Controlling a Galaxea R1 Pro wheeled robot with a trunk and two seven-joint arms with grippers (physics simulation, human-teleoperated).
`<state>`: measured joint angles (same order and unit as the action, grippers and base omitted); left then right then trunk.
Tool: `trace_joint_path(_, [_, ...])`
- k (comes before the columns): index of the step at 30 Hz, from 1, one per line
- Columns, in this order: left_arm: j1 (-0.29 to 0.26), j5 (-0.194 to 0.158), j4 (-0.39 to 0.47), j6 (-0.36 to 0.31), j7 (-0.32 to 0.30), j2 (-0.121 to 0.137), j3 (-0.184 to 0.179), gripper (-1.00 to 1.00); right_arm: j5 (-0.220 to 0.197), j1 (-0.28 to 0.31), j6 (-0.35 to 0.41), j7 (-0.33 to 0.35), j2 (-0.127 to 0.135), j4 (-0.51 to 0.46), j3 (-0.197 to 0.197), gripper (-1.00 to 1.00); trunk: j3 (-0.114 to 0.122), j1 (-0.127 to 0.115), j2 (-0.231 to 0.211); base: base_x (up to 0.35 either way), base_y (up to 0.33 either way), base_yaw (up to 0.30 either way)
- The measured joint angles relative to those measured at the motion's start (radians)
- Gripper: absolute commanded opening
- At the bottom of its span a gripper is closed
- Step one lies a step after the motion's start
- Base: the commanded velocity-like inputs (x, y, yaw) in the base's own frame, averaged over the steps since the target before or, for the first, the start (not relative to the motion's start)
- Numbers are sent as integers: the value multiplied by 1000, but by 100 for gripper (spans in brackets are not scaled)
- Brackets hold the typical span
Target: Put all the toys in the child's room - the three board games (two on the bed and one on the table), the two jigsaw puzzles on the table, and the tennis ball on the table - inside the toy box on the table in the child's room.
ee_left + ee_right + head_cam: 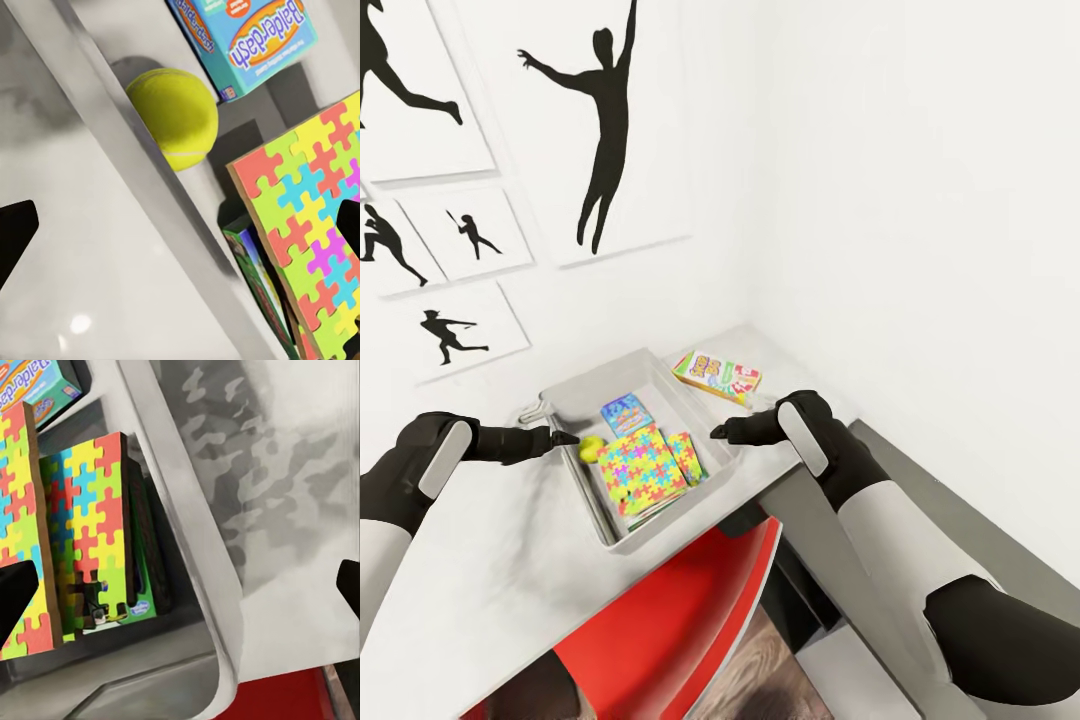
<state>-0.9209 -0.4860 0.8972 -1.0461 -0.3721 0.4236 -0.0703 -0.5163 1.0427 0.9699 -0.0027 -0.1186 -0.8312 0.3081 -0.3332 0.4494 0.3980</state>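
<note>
Nearest the head camera, a glossy red curved chair back (pixel 660 620) sits tucked under the light grey marbled table (pixel 480 560), and above it both black arms reach over the tabletop. On the table stands the light grey rectangular toy box (pixel 660 375) with its rounded rim, and inside it lie a blue board game box (pixel 624 410), a large multicoloured jigsaw puzzle square (pixel 642 465), a second, smaller jigsaw puzzle (pixel 686 457) leaning on edge beside it, and the small yellow-green tennis ball (pixel 591 448) against the near-left wall. The left gripper (pixel 560 437) hovers at the box's left rim with its dark fingers spread and empty; in the left wrist view the ball (pixel 174 116) rests just inside the wall, between and beyond the two fingertips (pixel 15 240), touching neither. The right gripper (pixel 722 432) hangs over the box's right rim, fingers likewise parted and holding nothing, the smaller puzzle (pixel 94 532) standing just inside the wall below it. A green, red and yellow board game box (pixel 718 375) lies flat on the table to the right of the toy box, near the white corner wall, well apart from both grippers
</note>
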Motion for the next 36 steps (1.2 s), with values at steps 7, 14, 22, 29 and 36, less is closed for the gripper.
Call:
trace_joint_path(7, [0, 0, 0, 0, 0, 2, 1, 100, 40, 0, -3, 0, 0, 6, -2, 100, -3, 0, 0, 0, 0, 0])
trace_joint_path(14, [0, 0, 0, 0, 0, 2, 0, 100, 54, 0, -5, 0, -2, 57, -2, 100, -4, 0, 0, 0, 0, 0])
trace_joint_path(22, [0, 0, 0, 0, 0, 2, 0, 100, 60, 0, -5, 0, -3, 95, -2, 100, -7, 0, 0, 0, 0, 0])
trace_joint_path(29, [0, -1, 0, 0, 0, 2, 0, 100, 60, 0, -6, 0, -7, 101, -3, 100, -15, 0, 0, 0, 0, 0])
trace_joint_path(36, [0, 0, 0, 0, 0, 3, 1, 100, 61, 0, -6, 0, -8, 103, -3, 100, -20, 0, 0, 0, 0, 0])
